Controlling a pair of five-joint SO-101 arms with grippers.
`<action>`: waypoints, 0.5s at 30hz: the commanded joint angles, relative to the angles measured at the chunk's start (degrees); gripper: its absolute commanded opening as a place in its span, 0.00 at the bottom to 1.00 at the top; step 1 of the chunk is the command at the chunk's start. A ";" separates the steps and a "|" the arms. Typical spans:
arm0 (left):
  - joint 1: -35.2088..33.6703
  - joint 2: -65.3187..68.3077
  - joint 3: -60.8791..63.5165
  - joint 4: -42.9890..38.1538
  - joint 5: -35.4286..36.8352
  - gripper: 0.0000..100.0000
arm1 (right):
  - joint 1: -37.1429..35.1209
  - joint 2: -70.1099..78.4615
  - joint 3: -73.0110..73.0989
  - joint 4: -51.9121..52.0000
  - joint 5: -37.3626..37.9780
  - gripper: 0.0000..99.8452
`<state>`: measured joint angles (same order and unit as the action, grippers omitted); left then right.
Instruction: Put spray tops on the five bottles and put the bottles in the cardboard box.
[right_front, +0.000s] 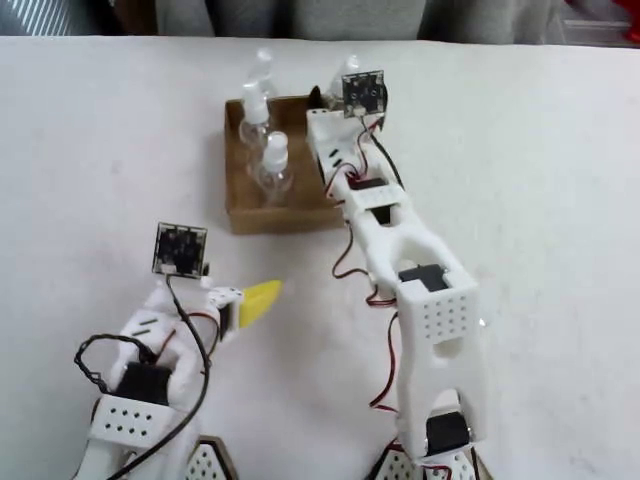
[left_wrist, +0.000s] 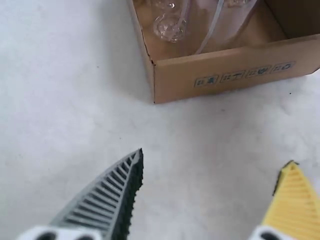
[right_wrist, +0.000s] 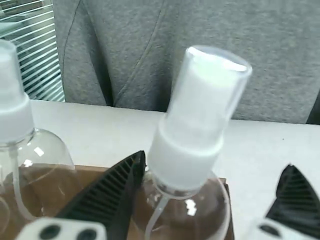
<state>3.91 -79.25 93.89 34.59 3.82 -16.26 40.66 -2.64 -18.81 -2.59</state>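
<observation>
The table (right_front: 540, 180) is plain white. The cardboard box (right_front: 280, 218) sits on it toward the far edge, about midway along.

The right arm (right_front: 400, 240) is stretched from the near edge up to the box's far right corner, its wrist leaning over the wall. I take that to be so the bottle it tends can stand inside. The left arm (right_front: 150, 370) is folded back by the near left corner, well apart from the box and out of the other's way.

In the box stand clear bottles with white spray tops. Three are plain from above, one nearer the middle (right_front: 275, 165) and two toward the far left corner (right_front: 255, 105). The glass is too faint for me to count the rest.

The right gripper (right_wrist: 216, 161) straddles another bottle (right_wrist: 195, 200), upright on the box floor with its spray top (right_wrist: 200, 115) fitted. The jaws are spread wide, one close by the bottle's shoulder and the other clearly off it, so it grips nothing. My guess is that this bottle is being let go, not taken up.

The left gripper (left_wrist: 215, 156) hangs wide and empty over bare table — its yellow finger (right_front: 262, 300) points at the box's near wall.
</observation>
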 joint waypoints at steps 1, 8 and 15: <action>-0.40 -0.57 -0.62 -1.32 -0.79 0.40 | 1.01 -5.67 0.00 0.31 -0.44 0.37; -0.40 -0.57 -0.62 -1.32 -0.79 0.40 | 1.54 -12.53 5.19 0.31 -2.81 0.37; -0.40 -0.57 -0.62 -1.32 -0.79 0.40 | 1.45 -13.49 5.71 0.31 -2.90 0.37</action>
<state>3.91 -79.25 93.89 34.59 3.82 -15.30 30.99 3.52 -18.81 -4.97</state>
